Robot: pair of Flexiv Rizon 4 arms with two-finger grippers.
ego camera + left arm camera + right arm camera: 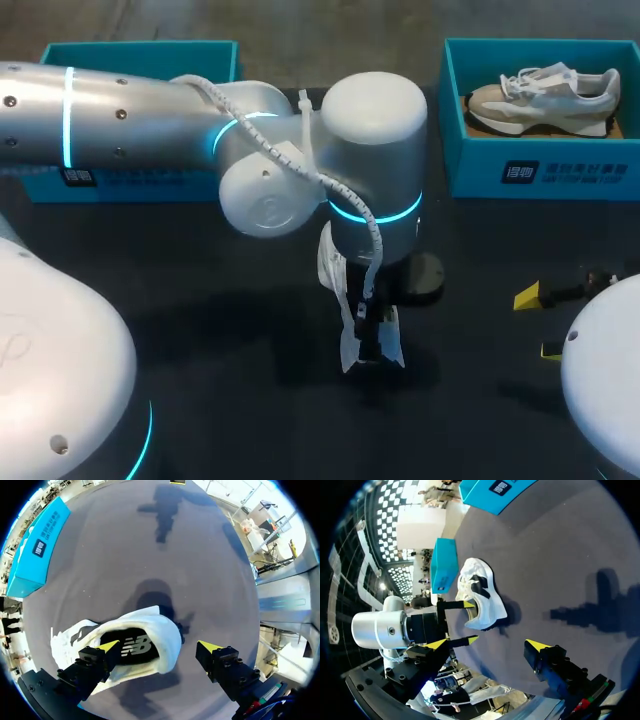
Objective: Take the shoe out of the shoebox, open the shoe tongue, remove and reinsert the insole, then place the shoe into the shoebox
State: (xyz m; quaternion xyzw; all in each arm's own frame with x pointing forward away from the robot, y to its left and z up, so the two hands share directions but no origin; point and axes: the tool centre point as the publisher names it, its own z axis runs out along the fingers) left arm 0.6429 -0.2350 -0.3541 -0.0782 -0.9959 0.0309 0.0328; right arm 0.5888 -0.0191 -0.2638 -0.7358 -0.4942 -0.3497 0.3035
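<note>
At mid worktop point(200, 300), the white shoe point(167, 640) sits under the left jaws, outside both boxes. Left jaws open: one tip over the collar opening, other past the heel. Right jaws open, empty, well apart. Shoe prob. light, upper soft, sole stiffer; pinch the heel collar. Bare room all round; left shoebox point(140, 50) and right shoebox point(540, 170) w/ another shoe point(540, 100) at far edge.

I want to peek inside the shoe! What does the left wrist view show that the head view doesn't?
Only the left wrist view shows the dark insole inside the white fabric sneaker. Only the head view shows a beige and white sneaker lying in a teal cardboard shoebox. Both show the white fabric sneaker on the dark table, under the open left gripper.
</note>
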